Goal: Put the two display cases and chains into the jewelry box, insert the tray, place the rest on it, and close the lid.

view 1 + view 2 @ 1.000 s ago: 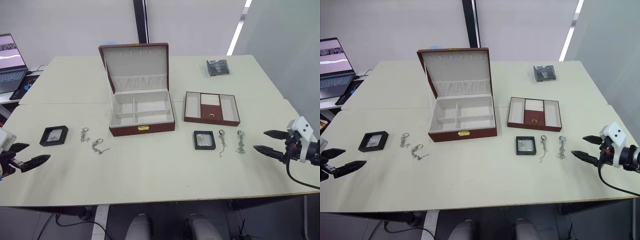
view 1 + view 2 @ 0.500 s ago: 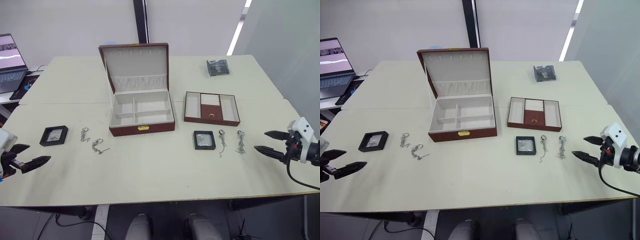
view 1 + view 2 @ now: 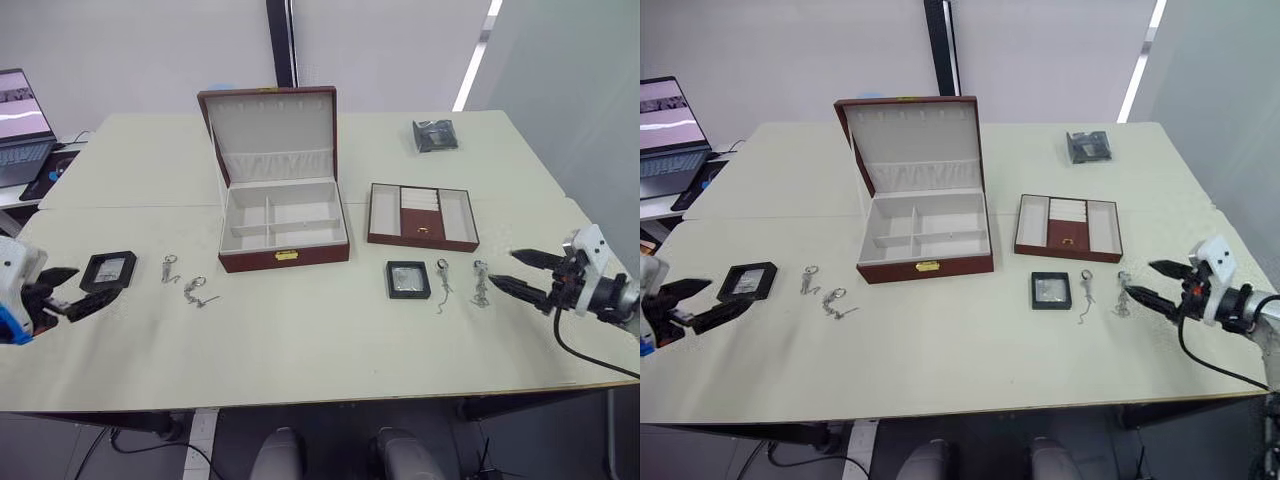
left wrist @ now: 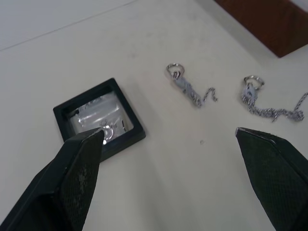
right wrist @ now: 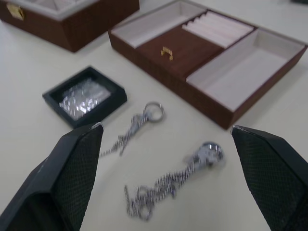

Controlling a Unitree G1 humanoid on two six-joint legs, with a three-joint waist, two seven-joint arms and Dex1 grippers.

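The jewelry box [image 3: 283, 225] stands at mid-table with its lid [image 3: 270, 130] upright. The tray [image 3: 423, 216] lies to its right. One display case [image 3: 108, 270] lies at the left with two chains [image 3: 169, 268] [image 3: 197, 292] beside it. My left gripper [image 3: 80, 292] is open just short of that case [image 4: 98, 118]. The other display case [image 3: 408, 280] lies in front of the tray with two chains [image 3: 442, 284] [image 3: 481, 284] to its right. My right gripper [image 3: 503, 268] is open, its tips just right of the nearest chain [image 5: 178, 180], holding nothing.
A dark grey packet [image 3: 436, 134] lies at the table's far right. A laptop [image 3: 22, 125] sits on a side desk at the far left. The table's front edge runs well below both grippers.
Both grippers have moved inward. The left one came up close to the left display case, and the right one came left to the chains. Nothing was picked up.
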